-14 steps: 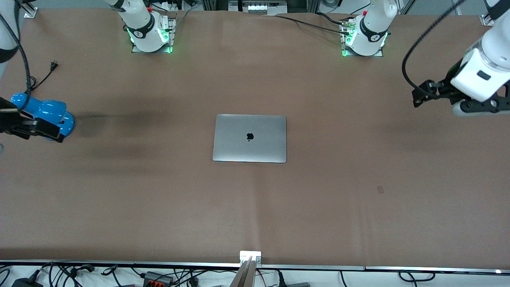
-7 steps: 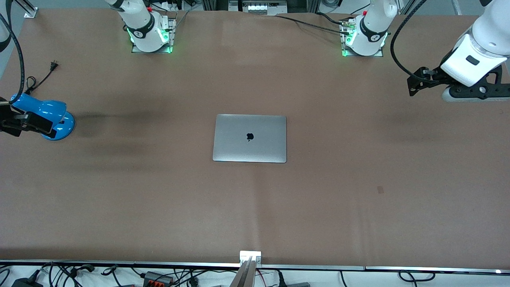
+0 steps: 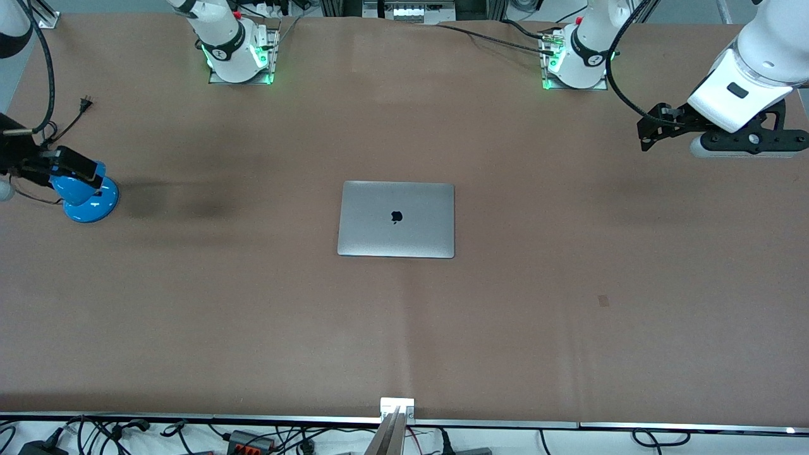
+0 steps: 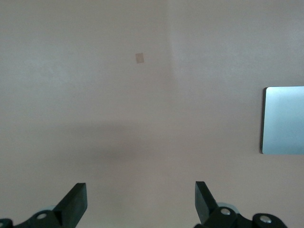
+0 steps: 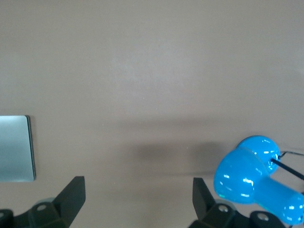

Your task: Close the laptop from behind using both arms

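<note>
The silver-grey laptop (image 3: pixel 396 219) lies shut and flat in the middle of the brown table, lid up with the black apple logo showing. Its edge also shows in the left wrist view (image 4: pixel 284 120) and the right wrist view (image 5: pixel 16 149). My left gripper (image 3: pixel 650 128) is open and empty, up over the left arm's end of the table, well apart from the laptop; it also shows in its own wrist view (image 4: pixel 140 203). My right gripper (image 3: pixel 74 167) is open and empty, up over the right arm's end, above a blue object; it shows in its wrist view too (image 5: pixel 137 199).
A glossy blue object with a round base (image 3: pixel 85 201) and a black cord and plug (image 3: pixel 83 103) stands at the right arm's end; it shows in the right wrist view (image 5: pixel 251 185). A small tape mark (image 3: pixel 603 301) lies on the table. Cables hang below the front rail (image 3: pixel 397 404).
Both grippers have drawn back toward the robots' side of the table, away from the front camera. The right gripper now covers more of the blue object. The laptop has not moved.
</note>
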Controlling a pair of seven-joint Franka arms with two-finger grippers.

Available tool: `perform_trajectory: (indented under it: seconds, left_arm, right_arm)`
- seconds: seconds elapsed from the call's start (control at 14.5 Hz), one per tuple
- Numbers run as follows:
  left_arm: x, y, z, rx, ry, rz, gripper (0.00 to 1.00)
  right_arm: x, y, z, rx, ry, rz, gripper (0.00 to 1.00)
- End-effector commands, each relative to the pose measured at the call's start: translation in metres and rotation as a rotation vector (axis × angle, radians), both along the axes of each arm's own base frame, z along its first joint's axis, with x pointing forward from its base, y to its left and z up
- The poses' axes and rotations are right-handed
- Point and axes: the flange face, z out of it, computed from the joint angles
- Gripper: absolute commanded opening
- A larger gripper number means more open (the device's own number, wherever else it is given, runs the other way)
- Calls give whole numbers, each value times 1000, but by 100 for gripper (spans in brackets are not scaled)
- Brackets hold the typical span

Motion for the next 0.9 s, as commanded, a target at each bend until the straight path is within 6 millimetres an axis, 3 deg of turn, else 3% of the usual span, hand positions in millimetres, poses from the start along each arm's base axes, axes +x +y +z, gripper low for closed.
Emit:
perform_trajectory:
  seconds: [0.0,0.21,0.83]
  left_arm:
    - [-8,-1,7,-12,19,-16,100]
    - [-7,3,5,-14,22,-8,100]
    - [-6,2,2,-15,30,-11,100]
  right_arm:
    - [-30,2,1,-12,-5,23,100]
    - [-42,2,6,-9,20,23,100]
    - [-38,2,7,-34,-3,30,100]
